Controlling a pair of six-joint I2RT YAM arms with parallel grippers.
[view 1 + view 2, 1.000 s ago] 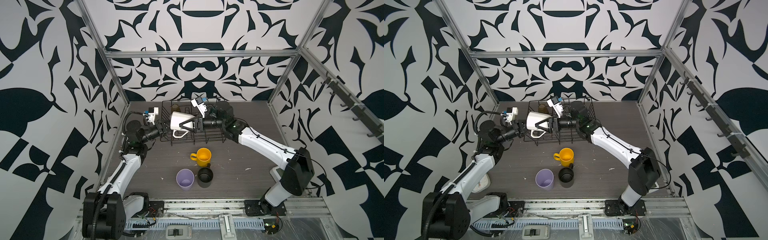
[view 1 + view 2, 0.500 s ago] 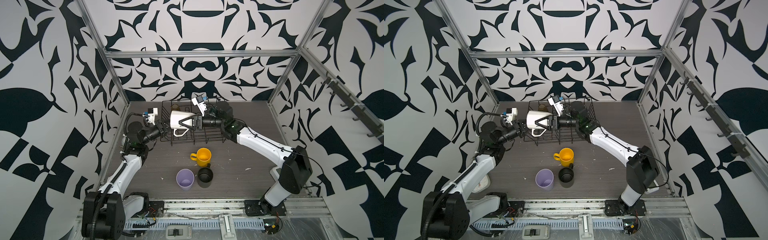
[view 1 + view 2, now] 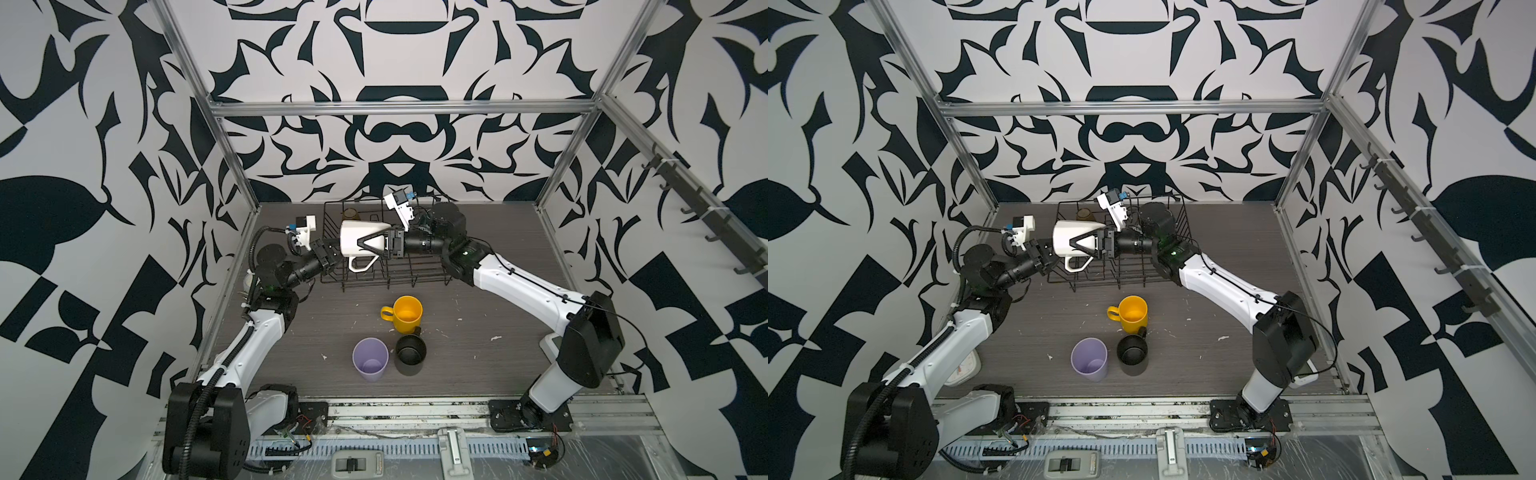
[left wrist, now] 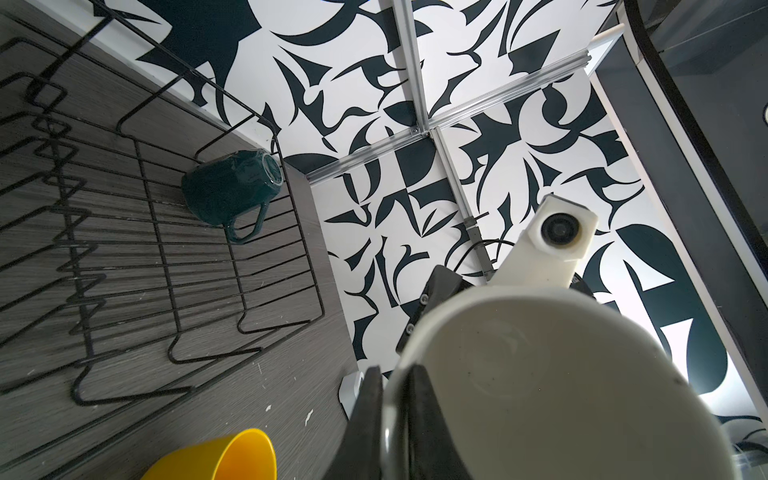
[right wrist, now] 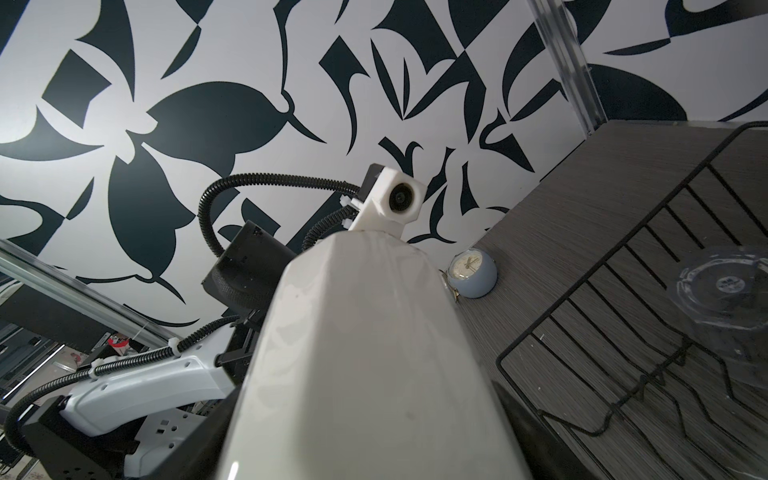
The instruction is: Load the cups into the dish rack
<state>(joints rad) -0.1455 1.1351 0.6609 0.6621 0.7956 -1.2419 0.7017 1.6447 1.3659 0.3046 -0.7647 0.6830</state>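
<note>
Slightly higher than a second ago: cream mug [image 3: 353,232] hangs between both tools, dish rack [image 3: 415,274] beneath them. Grip: left tool [image 3: 334,254] pinches the rim; right tool [image 3: 366,241] clasps the body, jaws wide. Risk: the tapered body slips once the left lets go and drops onto the wires.

A cream mug [image 3: 351,237] over the black wire rack [image 3: 419,266]; before the rack, yellow mug [image 3: 407,313], lilac tumbler [image 3: 370,359], black mug [image 3: 410,355] (walls [image 3: 395,124] patterned black-and-white).

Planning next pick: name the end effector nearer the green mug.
Right. The right end effector is over the dish rack, towards the green mug; the left end effector is at the rack's opposite end.
</note>
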